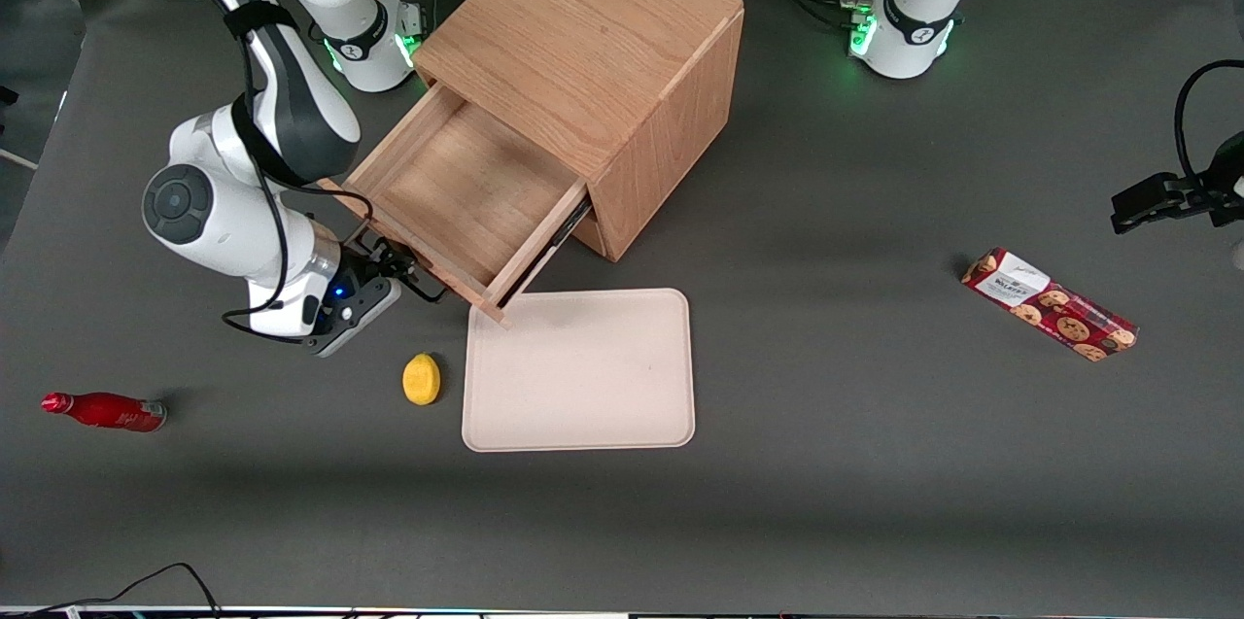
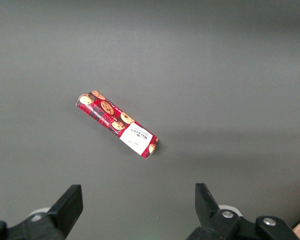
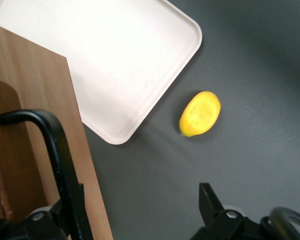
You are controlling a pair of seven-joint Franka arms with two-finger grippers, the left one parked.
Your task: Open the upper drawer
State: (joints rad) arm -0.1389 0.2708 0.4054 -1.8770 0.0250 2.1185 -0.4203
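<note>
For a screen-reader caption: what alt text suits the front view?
An oak cabinet's light-brown upper drawer stands pulled out, the right arm's pincer at its black bar handle. Nearer the camera lie a beige tray and a yellow lemon.

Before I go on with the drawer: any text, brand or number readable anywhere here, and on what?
Cookie box: white label with print, too blurred to read.
Red bottle: faint marking, unreadable.
Lemon, tray, upper drawer: no text.
Gripper at the drawer front, fingers apart: no readable marking.
</note>
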